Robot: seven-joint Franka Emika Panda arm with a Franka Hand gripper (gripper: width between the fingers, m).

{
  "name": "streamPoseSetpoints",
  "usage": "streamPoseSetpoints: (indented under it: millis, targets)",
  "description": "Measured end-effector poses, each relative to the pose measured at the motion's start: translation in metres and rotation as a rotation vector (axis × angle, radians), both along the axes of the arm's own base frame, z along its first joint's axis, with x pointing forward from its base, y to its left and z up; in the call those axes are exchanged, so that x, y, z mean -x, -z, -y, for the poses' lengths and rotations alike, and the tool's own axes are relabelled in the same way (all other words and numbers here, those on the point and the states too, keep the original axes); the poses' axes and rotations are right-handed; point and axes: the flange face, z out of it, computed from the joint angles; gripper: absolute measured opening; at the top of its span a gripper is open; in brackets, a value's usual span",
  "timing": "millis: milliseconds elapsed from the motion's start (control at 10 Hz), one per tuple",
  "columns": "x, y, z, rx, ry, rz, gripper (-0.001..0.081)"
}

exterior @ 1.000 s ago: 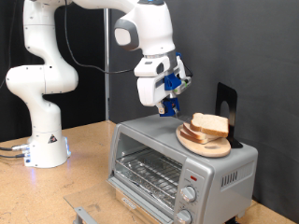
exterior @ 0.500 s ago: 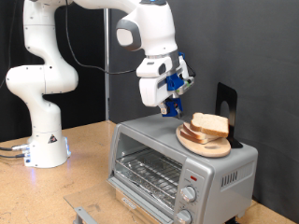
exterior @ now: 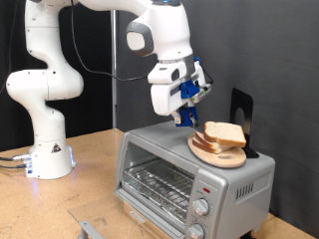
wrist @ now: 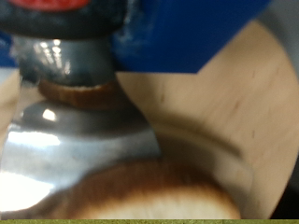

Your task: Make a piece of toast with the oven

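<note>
The piece of toast [exterior: 225, 132] lies on a round wooden plate [exterior: 212, 153] on top of the silver oven [exterior: 159, 164], whose glass door is open. My gripper [exterior: 183, 119] hangs just above the oven's top, close to the plate on the side toward the exterior view's left, with its blue fingers pointing down. A shiny metal object shows between the fingers. In the wrist view, the toast's brown crust [wrist: 149, 191] and the plate [wrist: 224, 112] fill the picture, very close and blurred.
A black upright object [exterior: 242, 113] stands behind the plate on the oven. The arm's white base [exterior: 45, 149] sits on the wooden table [exterior: 90, 189] at the exterior view's left. A small metal piece [exterior: 90, 229] lies at the bottom edge.
My gripper has shifted slightly toward the exterior view's right, closer to the plate and toast. The toast, plate and oven have not moved.
</note>
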Motion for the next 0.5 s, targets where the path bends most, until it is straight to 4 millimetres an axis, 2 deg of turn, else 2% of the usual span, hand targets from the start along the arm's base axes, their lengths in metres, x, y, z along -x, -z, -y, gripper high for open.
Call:
streamPoseSetpoints:
  millis: [200, 500]
  targets:
    - [-0.0055, -0.0008, -0.0002, -0.032, 0.012, 0.089, 0.0482]
    - [0.0004, 0.0023, 0.0022, -0.051, -0.030, 0.114, 0.0482]
